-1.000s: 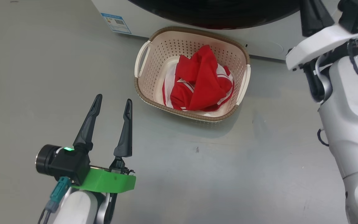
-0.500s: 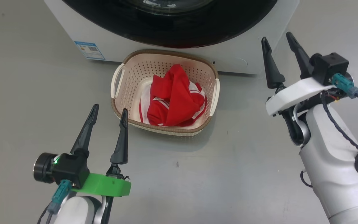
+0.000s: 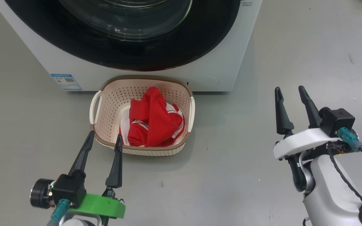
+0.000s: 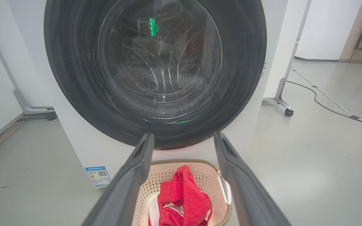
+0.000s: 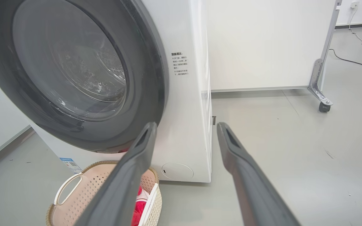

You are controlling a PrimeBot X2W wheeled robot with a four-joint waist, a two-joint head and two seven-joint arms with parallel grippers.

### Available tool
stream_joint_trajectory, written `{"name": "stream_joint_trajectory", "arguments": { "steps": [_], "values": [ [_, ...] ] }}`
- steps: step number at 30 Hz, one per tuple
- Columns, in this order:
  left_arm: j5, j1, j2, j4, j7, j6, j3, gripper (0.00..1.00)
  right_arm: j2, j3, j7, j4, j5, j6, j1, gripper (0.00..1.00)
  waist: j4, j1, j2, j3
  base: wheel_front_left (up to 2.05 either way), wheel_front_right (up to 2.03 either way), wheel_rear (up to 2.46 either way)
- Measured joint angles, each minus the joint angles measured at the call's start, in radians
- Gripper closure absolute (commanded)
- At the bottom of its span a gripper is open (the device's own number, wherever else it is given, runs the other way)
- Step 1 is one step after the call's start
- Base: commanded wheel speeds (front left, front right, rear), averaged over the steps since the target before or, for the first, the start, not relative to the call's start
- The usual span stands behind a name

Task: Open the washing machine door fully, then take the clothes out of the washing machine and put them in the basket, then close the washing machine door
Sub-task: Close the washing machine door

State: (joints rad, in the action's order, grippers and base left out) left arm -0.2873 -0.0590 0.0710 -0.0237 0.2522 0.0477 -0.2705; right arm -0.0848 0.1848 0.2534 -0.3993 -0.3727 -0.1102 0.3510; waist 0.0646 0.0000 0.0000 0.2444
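i'm looking at the washing machine door [image 3: 200, 40] sitting flush against the washing machine [image 3: 237, 56]. the red clothes [image 3: 151, 125] are lying heaped in the basket [image 3: 143, 78], which is standing on the floor [image 3: 231, 175] just in front of the machine, under the door. both hands are released and carrying nothing. the left hand [image 3: 105, 135] is hovering with its fingertips right by the basket's near rim, and the right hand [image 3: 288, 88] is hanging well off to the side. i'm judging the job as nearly done. i'm worrying that the door may be resting shut without latching. a faint reddish tint along its lower edge could be a reflection or pinched fabric; i cannot tell. any forward drift of the left hand would be shoving the basket.
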Motion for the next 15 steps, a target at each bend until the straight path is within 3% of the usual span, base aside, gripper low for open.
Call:
{"name": "stream_joint_trajectory", "arguments": {
  "steps": [15],
  "values": [
    [0.000,0.085,0.000,-0.012,0.000,0.009,0.003,0.00,0.016,0.006,0.000,0.129,0.020,0.032,-0.218,0.00,-0.082,0.0000,0.0000,-0.108,0.00,0.00,0.00]
  ]
}}
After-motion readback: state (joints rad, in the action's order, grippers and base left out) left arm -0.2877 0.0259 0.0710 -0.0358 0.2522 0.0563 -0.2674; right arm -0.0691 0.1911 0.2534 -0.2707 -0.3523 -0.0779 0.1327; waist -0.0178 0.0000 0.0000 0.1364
